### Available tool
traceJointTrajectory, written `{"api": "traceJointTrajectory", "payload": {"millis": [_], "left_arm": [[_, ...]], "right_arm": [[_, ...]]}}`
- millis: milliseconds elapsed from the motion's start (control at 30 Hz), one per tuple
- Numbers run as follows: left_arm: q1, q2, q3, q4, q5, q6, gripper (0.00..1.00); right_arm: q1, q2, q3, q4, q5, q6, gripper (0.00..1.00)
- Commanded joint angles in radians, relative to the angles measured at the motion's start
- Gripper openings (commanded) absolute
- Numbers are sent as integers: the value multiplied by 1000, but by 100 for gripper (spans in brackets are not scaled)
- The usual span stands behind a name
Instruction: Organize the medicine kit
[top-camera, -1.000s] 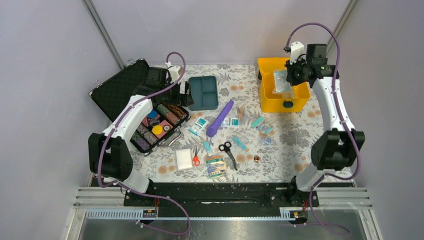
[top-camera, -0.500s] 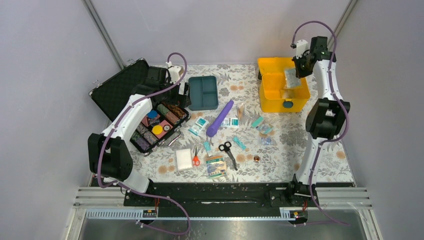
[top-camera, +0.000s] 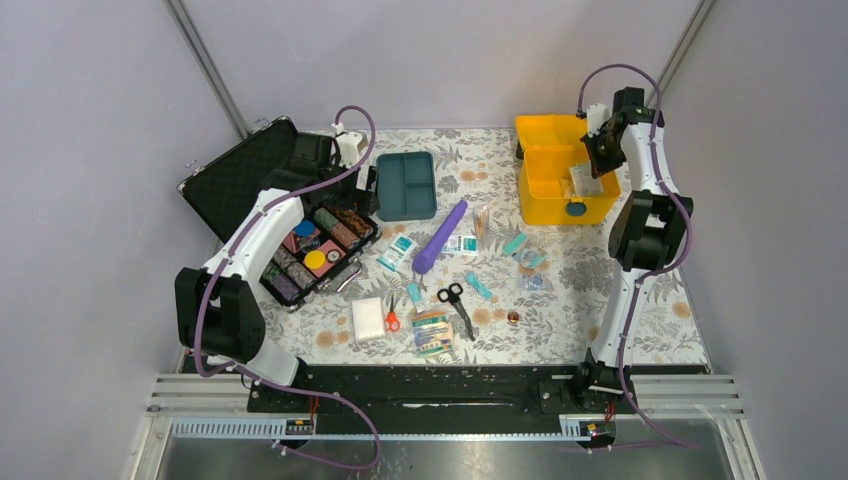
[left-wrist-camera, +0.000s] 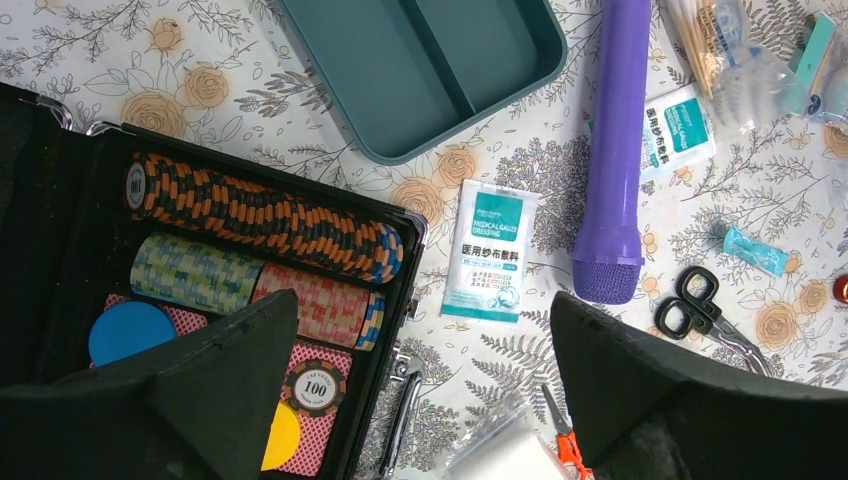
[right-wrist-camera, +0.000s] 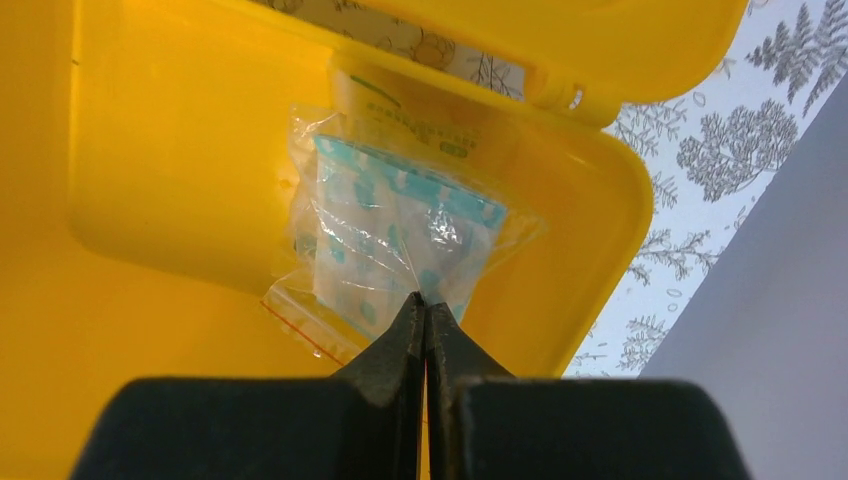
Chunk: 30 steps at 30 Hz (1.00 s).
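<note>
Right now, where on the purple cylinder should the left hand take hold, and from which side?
Probably best to grip the slim middle of the purple cylinder, coming straight down from above with the open left hand across its width. It lies flat, and the shaft is narrower than the textured head. A gauze packet lies beside the head, so stay clear of that end.

yellow med kit (top-camera: 545, 205), teal tray (top-camera: 406, 186), purple tube (top-camera: 440, 237), black case (top-camera: 235, 185), floral-print cloth (top-camera: 570, 300).

medicine kit (top-camera: 552, 211) 1 | teal tray (top-camera: 406, 186) 1 | black case (top-camera: 233, 182) 1 | scissors (top-camera: 456, 301) 2 | gauze sachets (left-wrist-camera: 489, 251) 2
</note>
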Motion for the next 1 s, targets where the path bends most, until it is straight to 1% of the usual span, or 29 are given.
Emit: {"api": "traceJointTrajectory", "payload": {"millis": [0, 133, 167, 233, 300, 400, 433, 500, 633, 733, 800, 833, 867, 900, 933, 967], "left_arm": [[5, -28, 31, 32, -17, 12, 97], [6, -18, 32, 34, -8, 3, 97], [6, -15, 33, 34, -7, 2, 97], [5, -14, 34, 33, -4, 0, 97], [6, -15, 35, 33, -4, 0, 97], [6, -19, 33, 32, -8, 3, 97], [6, -22, 32, 32, -7, 5, 97], [6, -21, 30, 33, -6, 23, 97], [9, -11, 54, 32, -23, 77, 97], [13, -9, 66, 31, -27, 107, 97], [15, -12, 57, 32, -23, 100, 97], [17, -17, 51, 32, -16, 96, 97], [17, -24, 39, 32, -4, 87, 97], [17, -30, 27, 32, 7, 75, 97], [17, -37, 22, 23, 9, 41, 97], [18, -45, 19, 14, 10, 12, 97]], "right_arm": [[1, 1, -23, -32, 68, -13, 0], [0, 12, -34, -34, 77, -11, 0], [1, 19, -31, -31, 82, -5, 2], [1, 32, -15, -28, 88, 11, 11], [1, 30, 0, -28, 83, 24, 18], [1, 5, 15, -28, 59, 50, 32], [1, -7, 17, -29, 50, 58, 35], [3, -30, 14, -28, 40, 80, 38], [6, -94, 12, -46, -16, 132, 40], [20, -165, -10, -47, -78, 155, 44], [37, -221, -20, -44, -105, 163, 47], [45, -241, -29, -34, -104, 166, 52], [56, -274, -55, -4, -87, 179, 60], [61, -318, -97, 50, -74, 198, 65], [64, -368, -158, 122, -80, 220, 69], [64, -458, -244, 223, -97, 248, 77]]}}
